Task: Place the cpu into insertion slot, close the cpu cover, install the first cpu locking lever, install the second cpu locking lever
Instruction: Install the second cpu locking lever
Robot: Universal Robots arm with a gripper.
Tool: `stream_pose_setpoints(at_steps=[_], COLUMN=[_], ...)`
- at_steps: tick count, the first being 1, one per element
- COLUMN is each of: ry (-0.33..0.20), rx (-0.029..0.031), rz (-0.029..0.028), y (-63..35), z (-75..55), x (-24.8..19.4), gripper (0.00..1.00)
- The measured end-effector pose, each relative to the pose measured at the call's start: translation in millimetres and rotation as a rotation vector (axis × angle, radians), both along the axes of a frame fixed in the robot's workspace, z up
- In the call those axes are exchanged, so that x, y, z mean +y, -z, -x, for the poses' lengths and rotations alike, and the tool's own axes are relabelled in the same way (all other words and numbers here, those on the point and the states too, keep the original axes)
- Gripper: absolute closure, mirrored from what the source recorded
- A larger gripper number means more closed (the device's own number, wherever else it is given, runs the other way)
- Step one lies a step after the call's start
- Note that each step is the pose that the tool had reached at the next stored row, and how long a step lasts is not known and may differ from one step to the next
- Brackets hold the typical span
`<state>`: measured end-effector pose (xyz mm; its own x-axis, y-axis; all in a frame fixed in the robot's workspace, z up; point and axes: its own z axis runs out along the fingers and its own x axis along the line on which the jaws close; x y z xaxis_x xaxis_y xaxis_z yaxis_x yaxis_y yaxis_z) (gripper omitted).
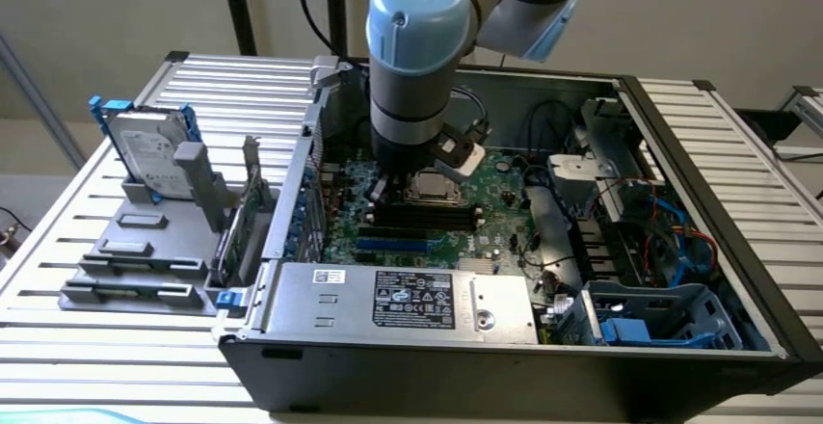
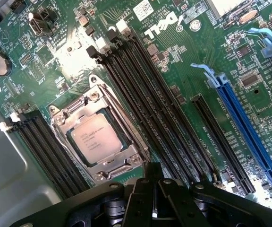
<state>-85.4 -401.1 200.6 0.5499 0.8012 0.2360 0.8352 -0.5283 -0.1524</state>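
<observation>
The pale silver cpu lies flat in the insertion slot below me. The silvery cpu cover lies closed around it, framing the chip through its window.

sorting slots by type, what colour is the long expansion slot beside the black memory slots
Blue, the long expansion slot, clearest in the wrist view.

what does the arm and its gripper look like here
The arm is built of round silver-grey tube segments with pale blue caps at the joints. A white block sits at the wrist, with black cables running along it. The gripper, seen in the wrist view, is matte black metal with bolted plates and angular black jaws.
</observation>
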Motion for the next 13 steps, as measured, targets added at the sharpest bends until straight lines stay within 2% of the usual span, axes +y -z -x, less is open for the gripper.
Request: stream_pose_setpoints(at_steps=[6, 9, 11, 13], ry=[0.0, 0.0, 0.0, 0.0], rx=[-0.0003, -0.0003, -0.0019, -0.004], rz=[0.0004, 0.0023, 0.0085, 0.0191], y=[4.2, 5.2, 5.7, 6.0], z=[1.5, 2.2, 2.8, 3.2], x=[2.3, 3.2, 3.5, 3.8], gripper=[0.89, 0.89, 0.89, 0.89])
